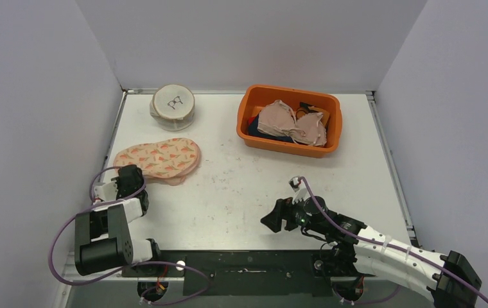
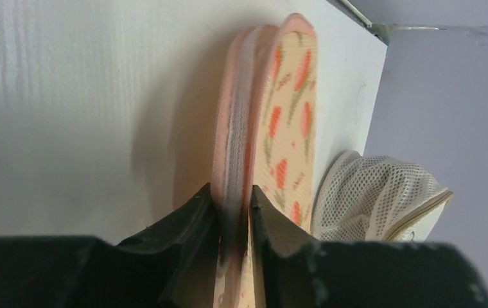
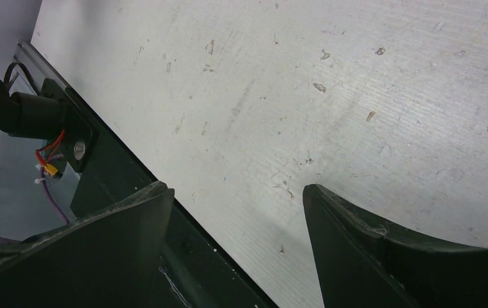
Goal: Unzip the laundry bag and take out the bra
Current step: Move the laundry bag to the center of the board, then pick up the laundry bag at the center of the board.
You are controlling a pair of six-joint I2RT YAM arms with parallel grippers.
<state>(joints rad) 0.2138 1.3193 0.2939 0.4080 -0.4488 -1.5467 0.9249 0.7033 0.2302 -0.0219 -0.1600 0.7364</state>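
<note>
White table (image 1: 241, 186), patterned laundry bag (image 1: 161, 157), mesh laundry bag (image 1: 173, 108), orange bin (image 1: 280, 146).

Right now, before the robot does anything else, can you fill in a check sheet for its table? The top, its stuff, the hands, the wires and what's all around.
Surface: white table, small scuffs and specks.
Job's things: patterned laundry bag lies at the left; cannot tell if the zip is open.
Clutter: round mesh bag at the back left; orange bin at the back, with beige garments inside.
Hands: left hand is pinched shut on the patterned laundry bag's edge; right hand is open over bare table, holding nothing.
Cables: purple cables run along both arms.
Surroundings: plain pale walls on three sides; black rail with the arm mounts along the front edge.
</note>
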